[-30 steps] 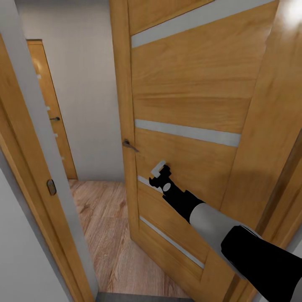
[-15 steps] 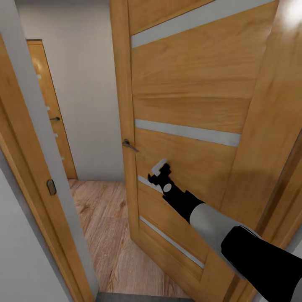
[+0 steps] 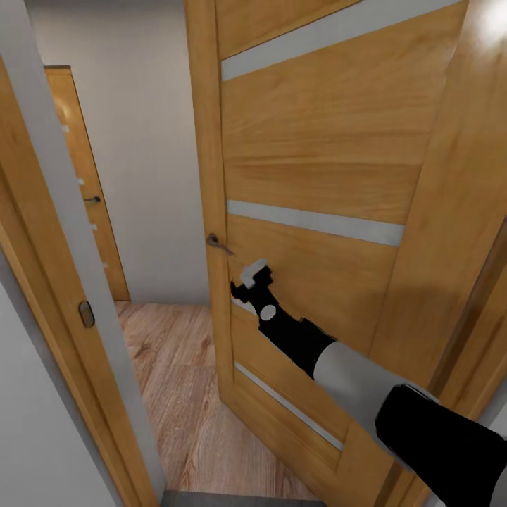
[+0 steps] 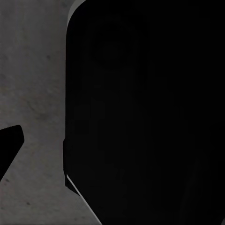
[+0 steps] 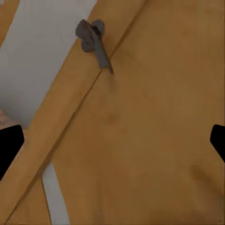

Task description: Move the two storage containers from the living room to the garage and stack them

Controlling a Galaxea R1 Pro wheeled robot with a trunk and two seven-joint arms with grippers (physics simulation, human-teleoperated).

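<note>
Head view: no orange-red storage container is seen. The right gripper [image 3: 248, 276], jaws spread and empty, is held at a half-open honey-coloured wooden door [image 3: 310, 176], just below its grey lever handle [image 3: 218, 243]. Left jaws cannot be judged. Thin-walled lidless boxes would probably be light; gripping a rim would be advised.

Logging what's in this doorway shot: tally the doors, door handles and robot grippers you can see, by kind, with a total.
Doors: 2 (near open door, far door)
Door handles: 2 (near door handle, far door handle)
Robot grippers: 1 (right gripper)
Total: 5
</note>
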